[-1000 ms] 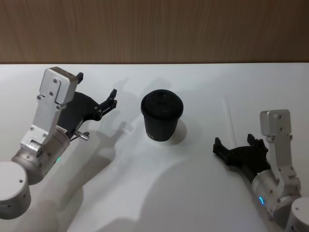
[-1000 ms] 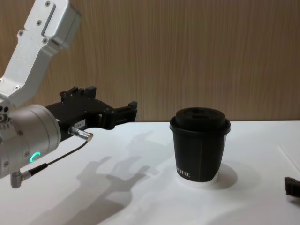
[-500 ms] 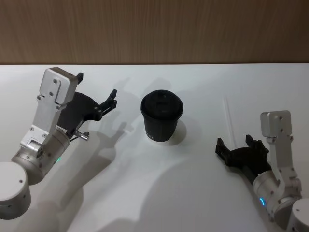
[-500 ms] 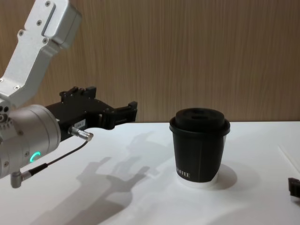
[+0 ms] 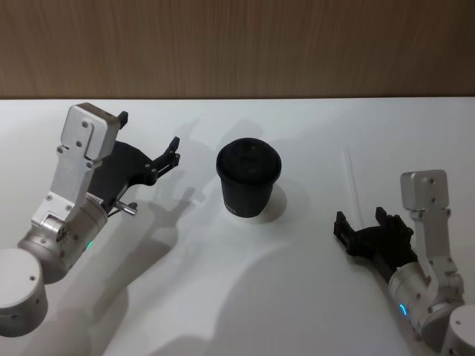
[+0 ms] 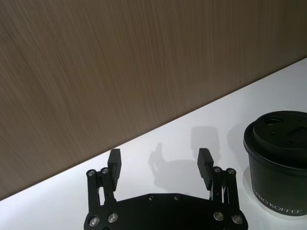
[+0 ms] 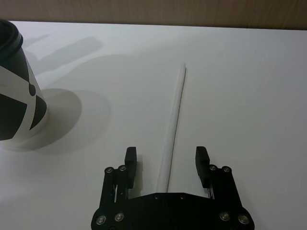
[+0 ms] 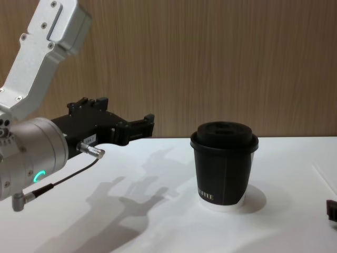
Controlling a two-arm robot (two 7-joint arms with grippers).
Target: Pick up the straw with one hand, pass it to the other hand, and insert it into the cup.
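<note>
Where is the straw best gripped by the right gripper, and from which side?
Near its close end, which lies between the fingers of the open right gripper. The straw lies flat on the table, pointing away from the gripper, so likely descend from above and close across its thin width.

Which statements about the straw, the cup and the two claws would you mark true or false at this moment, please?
1. The straw lies flat on the table. True.
2. The right claw is shut on the straw. False: it is open around the straw's near end, without touching it.
3. The cup stands upright with its lid on. True.
4. The left claw holds the cup. False: it is open and apart from the cup.
</note>
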